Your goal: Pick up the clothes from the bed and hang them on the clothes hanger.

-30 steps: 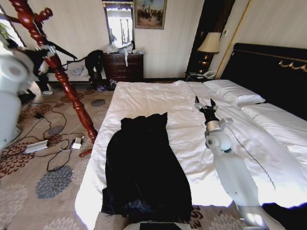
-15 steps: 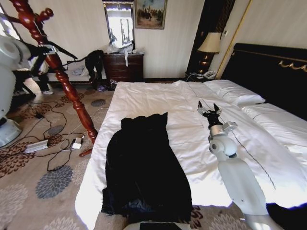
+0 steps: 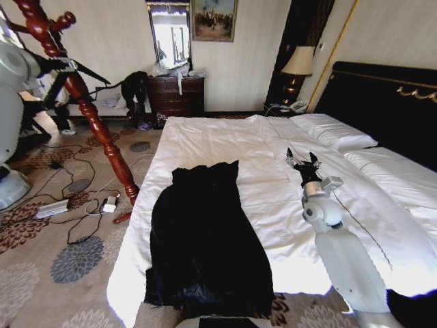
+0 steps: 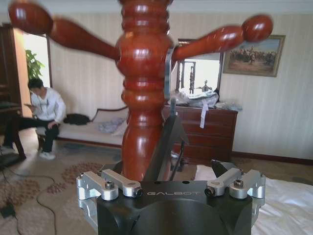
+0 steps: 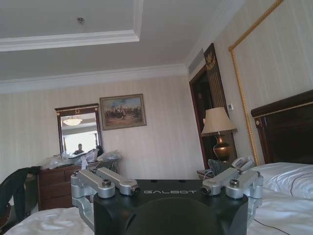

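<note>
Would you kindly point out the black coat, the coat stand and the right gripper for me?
black coat (image 3: pixel 205 239), head view, middle of the fabric.
coat stand (image 3: pixel 102 133), head view, carved pole's lower half.
right gripper (image 3: pixel 303 158), head view, between the fingertips.

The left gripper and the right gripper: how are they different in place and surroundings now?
The left gripper is raised close to the clothes hanger, facing its red-brown pole beside the bed; the right gripper hangs over the white bed, to the right of the clothes. The left gripper has the pole right before it; the right gripper has nothing near its fingers. Both are open and hold nothing.
</note>
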{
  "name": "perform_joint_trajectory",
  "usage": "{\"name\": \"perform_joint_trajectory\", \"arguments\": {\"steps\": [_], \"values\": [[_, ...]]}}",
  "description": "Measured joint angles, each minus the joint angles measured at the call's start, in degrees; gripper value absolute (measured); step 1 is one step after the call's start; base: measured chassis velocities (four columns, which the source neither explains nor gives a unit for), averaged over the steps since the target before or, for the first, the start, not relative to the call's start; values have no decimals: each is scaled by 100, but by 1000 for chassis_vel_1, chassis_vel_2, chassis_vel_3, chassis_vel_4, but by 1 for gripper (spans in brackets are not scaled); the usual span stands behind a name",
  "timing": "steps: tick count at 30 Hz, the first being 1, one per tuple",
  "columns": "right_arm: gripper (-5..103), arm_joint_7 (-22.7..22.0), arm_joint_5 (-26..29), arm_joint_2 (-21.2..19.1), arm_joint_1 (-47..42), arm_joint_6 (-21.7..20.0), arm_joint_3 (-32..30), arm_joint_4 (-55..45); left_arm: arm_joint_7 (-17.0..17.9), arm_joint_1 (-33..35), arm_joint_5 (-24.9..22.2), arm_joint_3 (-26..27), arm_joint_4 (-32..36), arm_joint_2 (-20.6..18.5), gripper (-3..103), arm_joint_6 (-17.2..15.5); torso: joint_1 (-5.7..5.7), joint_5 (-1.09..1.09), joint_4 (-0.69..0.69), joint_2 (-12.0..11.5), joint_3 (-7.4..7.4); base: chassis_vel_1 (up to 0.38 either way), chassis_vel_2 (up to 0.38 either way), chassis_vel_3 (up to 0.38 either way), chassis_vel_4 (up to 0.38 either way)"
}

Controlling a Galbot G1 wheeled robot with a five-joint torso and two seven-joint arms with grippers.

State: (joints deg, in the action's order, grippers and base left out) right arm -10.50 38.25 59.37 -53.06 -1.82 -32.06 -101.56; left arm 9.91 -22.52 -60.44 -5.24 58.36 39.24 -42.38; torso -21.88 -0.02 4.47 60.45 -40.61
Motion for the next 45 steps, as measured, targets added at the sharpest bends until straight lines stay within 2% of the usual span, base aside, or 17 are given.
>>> {"name": "perform_joint_trajectory", "arguments": {"steps": [6, 10, 11, 14, 15, 16, 17, 19, 22, 23, 25, 26, 29, 34, 41, 45], "values": [[100, -63, 6, 5, -16, -43, -4, -9, -96, 310, -156, 186, -7, -84, 102, 10, 1, 0, -2, 0, 0, 0, 0, 0, 0], [100, -116, 16, 3, -21, -80, -11, -8, -120, 351, -164, 225, -31, -84, 98, 12, 1, 2, 1, 0, 0, 0, 0, 0, 0], [100, -139, 21, -4, -31, -95, -13, -6, -128, 352, -162, 229, -53, -77, 89, 14, 1, 2, 1, 0, 0, 0, 0, 0, 0], [100, -160, 21, -21, -48, -107, -16, -3, -131, 351, -153, 229, -90, -57, 84, 15, 1, 2, 0, 0, 0, 0, 0, 0, 0], [100, -172, 21, -33, -58, -114, -23, -2, -131, 349, -145, 230, -104, -42, 78, 16, 1, 1, 0, 0, 0, 0, 0, 0, 0], [100, -208, 21, -49, -71, -138, -60, -2, -127, 341, -140, 230, -124, -4, 61, 17, 1, 2, 1, 0, 0, 0, 0, 0, 0], [100, -226, 22, -50, -74, -145, -71, -2, -120, 337, -138, 230, -134, 13, 56, 18, 1, 2, 1, 0, 0, 0, 0, 0, 0], [100, -243, 23, -51, -78, -151, -82, -2, -101, 335, -137, 230, -142, 30, 56, 18, 1, 2, 0, 0, 0, 0, 0, 0, 0], [100, -290, 22, -52, -103, -177, -110, -1, -52, 333, -137, 230, -134, 62, 40, 20, 1, 1, 0, 0, 0, 0, 0, 0, 0], [100, -290, 22, -52, -103, -177, -110, -1, -52, 333, -137, 230, -134, 62, 40, 20, 1, 1, 0, 0, 0, 0, 0, 0, 0], [100, -308, 19, -52, -112, -185, -117, 4, -44, 334, -142, 246, -96, 71, 29, 21, 1, 2, 0, 0, 0, 0, 0, 0, 0], [100, -314, 18, -51, -114, -187, -119, 6, -42, 337, -150, 257, -76, 75, 29, 22, 1, 2, 0, 0, 0, 0, 0, 0, 0], [100, -337, 12, -37, -115, -198, -121, 12, -42, 381, -186, 296, 9, 87, 19, 42, 1, 2, 3, 0, 0, 0, 0, 0, 0], [100, -368, 8, -16, -103, -209, -122, 30, 39, 572, -267, 429, 243, 75, 17, 223, 1, 0, -3, 0, 0, 0, 0, 0, 0], [100, -403, 10, -34, -112, -227, -174, 34, 85, 674, -514, 508, 538, 51, 17, 573, 1, 1, 0, 0, 0, 0, 0, 0, 0], [100, -413, 11, -37, -137, -233, -195, 23, 82, 652, -685, 510, 701, 36, 17, 628, 0, 1, 0, 0, 0, 0, 0, 0, 0]]}}
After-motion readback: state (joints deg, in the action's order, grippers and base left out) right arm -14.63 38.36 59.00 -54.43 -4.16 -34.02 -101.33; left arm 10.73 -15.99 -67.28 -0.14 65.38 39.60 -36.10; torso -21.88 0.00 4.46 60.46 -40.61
